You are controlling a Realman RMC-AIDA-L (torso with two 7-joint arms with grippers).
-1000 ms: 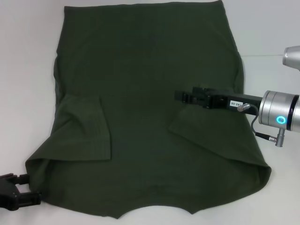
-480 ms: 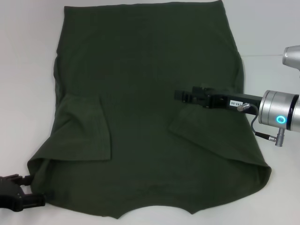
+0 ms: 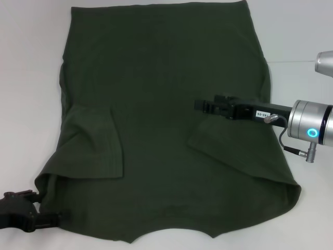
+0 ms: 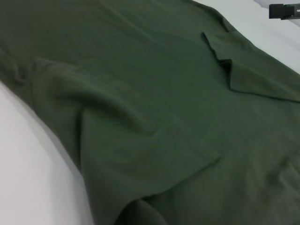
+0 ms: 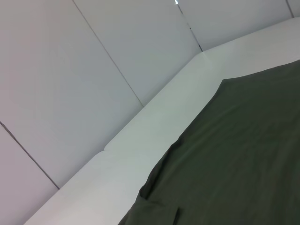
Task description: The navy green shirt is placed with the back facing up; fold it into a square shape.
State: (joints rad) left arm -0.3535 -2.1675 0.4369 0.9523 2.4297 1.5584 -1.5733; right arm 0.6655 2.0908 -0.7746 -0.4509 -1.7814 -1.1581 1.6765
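The navy green shirt (image 3: 161,78) lies spread flat on the white table (image 3: 31,62), hem at the far side and neckline toward me. Both sleeves are folded inward: the left sleeve (image 3: 96,143) and the right sleeve (image 3: 218,140). At the shirt's near left corner, my left gripper (image 3: 39,208) is open, one finger on either side of the fabric edge. The left wrist view is filled with the shirt (image 4: 140,93) at close range. My right gripper (image 3: 197,105) hovers over the shirt's right half, just above the folded right sleeve.
White table surface surrounds the shirt on the left, right and far sides. In the right wrist view, pale wall panels (image 5: 70,93) rise behind the table's far edge and the shirt (image 5: 243,154). The right gripper (image 4: 283,10) shows far off in the left wrist view.
My left gripper has slid right, up to the shirt's near left corner, and the corner fabric has bunched slightly inward. The right arm has barely moved.
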